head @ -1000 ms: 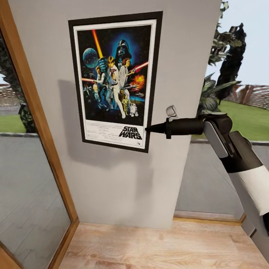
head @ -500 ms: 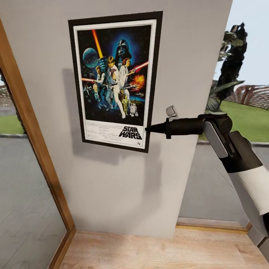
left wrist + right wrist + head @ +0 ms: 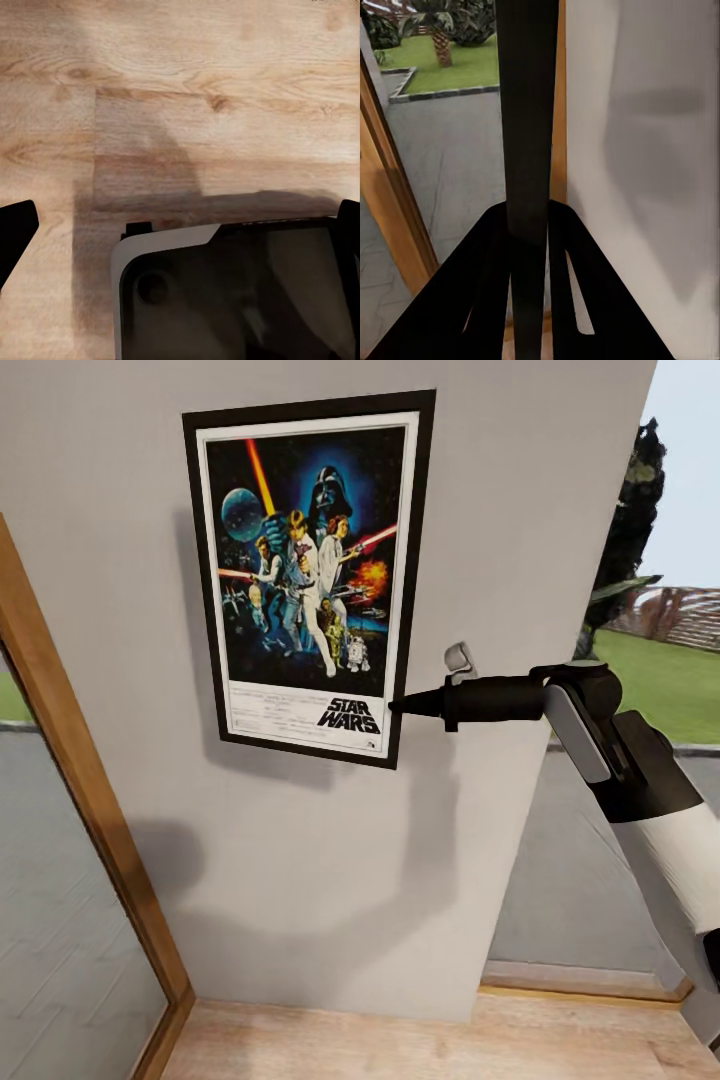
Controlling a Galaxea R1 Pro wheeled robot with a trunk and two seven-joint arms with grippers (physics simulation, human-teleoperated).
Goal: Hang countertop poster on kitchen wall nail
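Gripping the black-framed Star Wars poster (image 3: 309,575) by its lower right edge, the black right gripper (image 3: 400,706) stays clamped in front of the off-white wall (image 3: 500,510).

Right arm raised and extended, right hand (image 3: 400,706) clamped on poster (image 3: 310,575) edge

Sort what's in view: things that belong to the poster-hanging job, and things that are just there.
Job:
- poster, edge gripped
- right gripper, shut on it
- wall it is held in front of

Just there:
- wooden window frame
- plank floor
- trees outside
- left gripper, over the floor
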